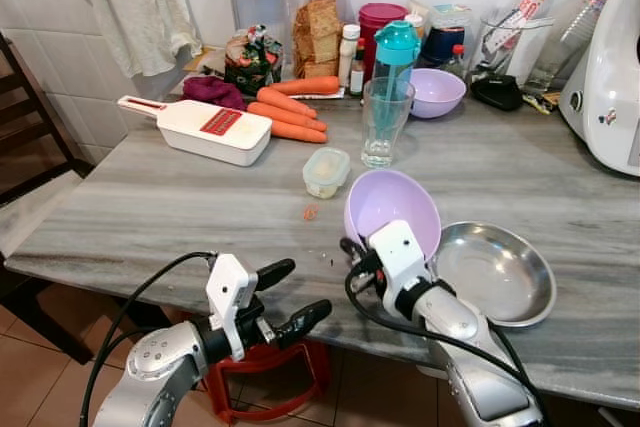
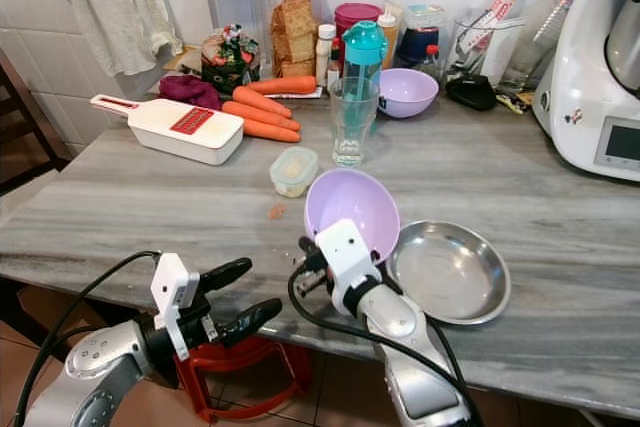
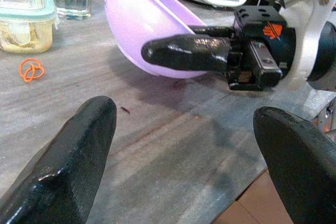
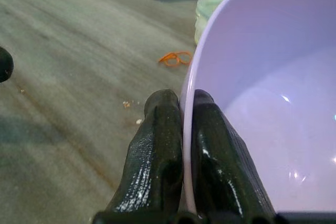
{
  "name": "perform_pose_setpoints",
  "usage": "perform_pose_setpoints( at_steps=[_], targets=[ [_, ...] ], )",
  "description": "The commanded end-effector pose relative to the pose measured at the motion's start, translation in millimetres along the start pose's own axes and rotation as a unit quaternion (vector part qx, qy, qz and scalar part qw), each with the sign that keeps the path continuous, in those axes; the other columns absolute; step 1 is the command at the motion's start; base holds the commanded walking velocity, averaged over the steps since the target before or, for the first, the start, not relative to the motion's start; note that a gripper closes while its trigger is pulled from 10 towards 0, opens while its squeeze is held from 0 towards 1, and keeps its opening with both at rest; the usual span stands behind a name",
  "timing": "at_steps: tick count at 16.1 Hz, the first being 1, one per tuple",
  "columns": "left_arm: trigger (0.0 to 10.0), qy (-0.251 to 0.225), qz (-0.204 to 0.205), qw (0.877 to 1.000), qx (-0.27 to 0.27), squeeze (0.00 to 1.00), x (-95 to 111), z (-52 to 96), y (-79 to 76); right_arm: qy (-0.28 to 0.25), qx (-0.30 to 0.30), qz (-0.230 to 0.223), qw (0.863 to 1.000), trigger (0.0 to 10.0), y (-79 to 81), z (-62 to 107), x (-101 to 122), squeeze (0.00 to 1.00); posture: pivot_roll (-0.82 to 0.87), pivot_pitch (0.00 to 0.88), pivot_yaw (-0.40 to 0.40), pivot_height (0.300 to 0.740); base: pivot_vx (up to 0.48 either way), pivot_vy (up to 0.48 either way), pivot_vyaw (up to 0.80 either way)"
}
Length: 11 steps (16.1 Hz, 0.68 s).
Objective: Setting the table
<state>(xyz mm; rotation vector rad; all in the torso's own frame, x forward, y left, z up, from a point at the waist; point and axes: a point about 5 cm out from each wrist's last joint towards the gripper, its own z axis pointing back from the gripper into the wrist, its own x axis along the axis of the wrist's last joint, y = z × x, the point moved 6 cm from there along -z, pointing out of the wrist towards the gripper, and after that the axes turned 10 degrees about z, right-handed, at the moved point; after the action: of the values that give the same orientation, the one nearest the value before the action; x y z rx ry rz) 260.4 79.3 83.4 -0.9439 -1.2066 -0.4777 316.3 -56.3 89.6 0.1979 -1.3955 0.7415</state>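
right gripper (image 4: 181, 103) pinches smooth lilac plastic bowl (image 1: 392, 209) rim; left gripper (image 1: 285, 297) spread apart.

Even, bright daylight fills all views, sharp and free of motion blur. Soft shadow pools under the lilac bowl (image 3: 142, 30) on the tabletop (image 1: 180, 197). Nearest black fingers (image 3: 68, 166) look slightly soft and glossy.

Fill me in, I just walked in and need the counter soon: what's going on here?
The robot is setting the table. Its right gripper is pinching the rim of a purple bowl, which is tilted up beside a steel dish on the counter. The left gripper hovers open at the counter's front edge, holding nothing.
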Motion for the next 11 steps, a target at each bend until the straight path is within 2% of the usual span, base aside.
perform_pose_setpoints(
  at_steps=[1,2,3,11],
  targets=[
    [10.0,0.007,-0.001,1.000,-0.007,0.00,-1.4,-0.9,-0.2,-0.016,-0.003,-0.004,1.000,10.0,-3.2,0.9,11.1,0.44,-0.01,0.000,0.001,0.740,0.000,0.000,0.00],
    [10.0,0.009,-0.002,1.000,-0.008,0.00,-1.9,-1.5,-0.1,-0.014,0.001,-0.006,1.000,10.0,-2.3,0.6,11.1,0.56,-0.02,0.000,0.009,0.740,0.000,0.000,0.00],
    [10.0,0.009,-0.002,1.000,-0.009,0.00,-2.5,-2.6,-0.6,-0.012,0.007,-0.008,1.000,10.0,-1.0,1.1,11.3,1.00,-0.02,0.000,0.009,0.740,0.000,0.000,0.00],
    [10.0,0.015,0.004,1.000,-0.008,0.00,-7.9,-4.2,1.9,-0.012,0.003,-0.005,1.000,10.0,-5.7,1.8,17.0,1.00,-0.02,0.000,0.005,0.740,0.000,0.000,0.00]
  ],
)
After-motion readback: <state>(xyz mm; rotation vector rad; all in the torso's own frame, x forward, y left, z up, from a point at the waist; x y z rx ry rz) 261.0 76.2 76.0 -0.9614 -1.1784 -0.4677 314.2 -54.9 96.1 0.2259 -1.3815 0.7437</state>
